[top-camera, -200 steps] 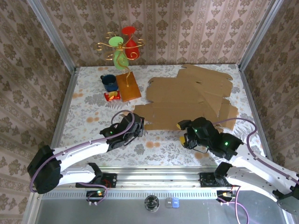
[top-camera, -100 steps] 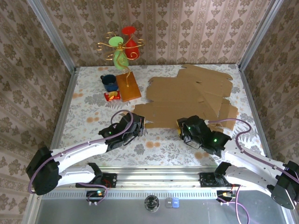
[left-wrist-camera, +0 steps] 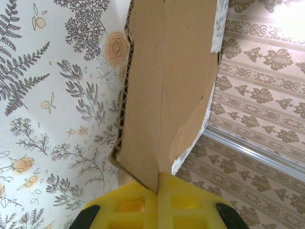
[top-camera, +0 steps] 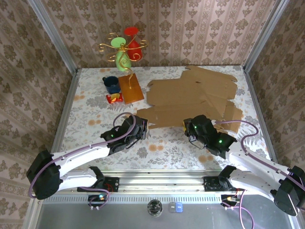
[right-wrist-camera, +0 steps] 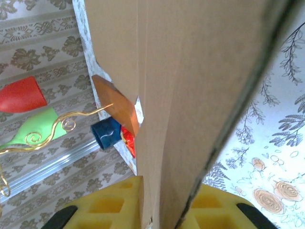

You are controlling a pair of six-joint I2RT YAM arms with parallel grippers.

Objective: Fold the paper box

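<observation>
Cardboard took up the far right half of the tabletop [top-camera: 90, 114]: the cardboard box [top-camera: 190, 95] lay unfolded, a wide flat sheet with flaps and notches. It reached from near the far edge down past the middle. Both arms were on its near edge, well apart from each other.

The left tool [top-camera: 141, 128] sat at the sheet's near left corner. From the left wrist, that left tool [left-wrist-camera: 158, 191] was pressed together on the cardboard box [left-wrist-camera: 167, 86]. The corner ran down into the slit between the yellow fingers [left-wrist-camera: 128, 205], and the corrugated edge showed along the sheet's left side.

The right tool [top-camera: 189, 126] met the near edge further right, about the middle of the sheet. From the right wrist, the right tool [right-wrist-camera: 162, 210] had a yellow pad [right-wrist-camera: 105, 205] on each side of the cardboard box [right-wrist-camera: 190, 71]. It was not yet pinching the sheet, which ran up between the pads. The near left corner was lifted off the tabletop.

Over at the far left there was a little cluster, apart from the box. A blue cup [top-camera: 111, 84] stood just beside a brown board [top-camera: 130, 88], with a small red packet [top-camera: 114, 98] in front of the cup. Behind them, at the far edge, rose a gold wire stand [top-camera: 125, 47] carrying a green piece and a red one.
</observation>
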